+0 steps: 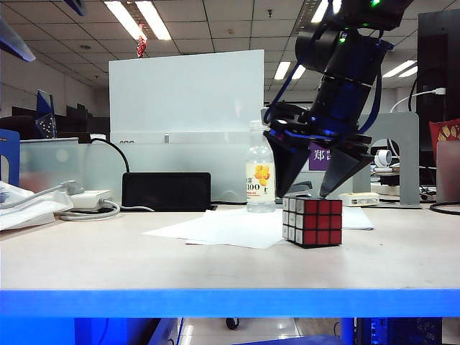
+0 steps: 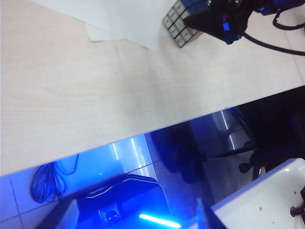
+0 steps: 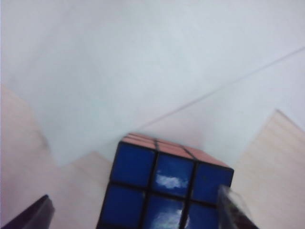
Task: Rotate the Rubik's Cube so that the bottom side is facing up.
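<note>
The Rubik's Cube [image 1: 313, 221] rests on the table to the right of the middle, red face toward the exterior camera, white face on its left. In the right wrist view its top is blue [image 3: 162, 181]. The green bottom side is hidden. My right gripper [image 1: 309, 192] hangs open just above the cube, one dark finger over each side; its fingertips [image 3: 232, 205] straddle the blue face. The left wrist view shows the cube [image 2: 177, 25] far off under the right gripper [image 2: 214, 21]. My left gripper [image 2: 138, 217] is open and empty, out beyond the table's front edge above the floor.
White paper sheets [image 1: 223, 226] lie beside and behind the cube. Behind them stand a water bottle [image 1: 260, 169] and a black box [image 1: 166, 190]. Cables and a white adapter [image 1: 90, 200] lie at the left. The table's front edge [image 1: 230, 302] is blue.
</note>
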You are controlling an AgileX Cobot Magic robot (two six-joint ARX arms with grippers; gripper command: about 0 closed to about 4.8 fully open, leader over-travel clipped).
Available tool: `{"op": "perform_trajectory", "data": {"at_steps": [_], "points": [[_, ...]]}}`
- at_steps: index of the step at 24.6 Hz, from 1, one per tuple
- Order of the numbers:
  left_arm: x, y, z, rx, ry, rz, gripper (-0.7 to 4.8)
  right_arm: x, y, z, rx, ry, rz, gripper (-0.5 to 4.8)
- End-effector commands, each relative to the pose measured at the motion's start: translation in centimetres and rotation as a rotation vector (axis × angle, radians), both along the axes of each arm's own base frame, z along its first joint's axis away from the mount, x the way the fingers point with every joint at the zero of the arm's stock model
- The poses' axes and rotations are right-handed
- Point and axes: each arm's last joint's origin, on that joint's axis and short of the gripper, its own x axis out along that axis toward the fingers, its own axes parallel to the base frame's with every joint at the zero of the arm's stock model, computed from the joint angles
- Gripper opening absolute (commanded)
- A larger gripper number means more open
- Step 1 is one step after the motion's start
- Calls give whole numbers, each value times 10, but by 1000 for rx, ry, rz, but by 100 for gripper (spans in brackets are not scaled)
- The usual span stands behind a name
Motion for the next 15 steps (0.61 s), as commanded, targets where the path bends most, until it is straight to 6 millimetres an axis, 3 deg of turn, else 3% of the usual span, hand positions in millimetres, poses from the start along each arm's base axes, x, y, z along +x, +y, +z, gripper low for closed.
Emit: {"op": "perform_trajectory", "data": {"at_steps": [1,15], "points": [[0,0,1,-3,-2,3,328,0,-5,-22,-99,80,-21,479],[0,1,1,16,-6,14,328,1,-6,-24,-144,75,-34,479]]}}
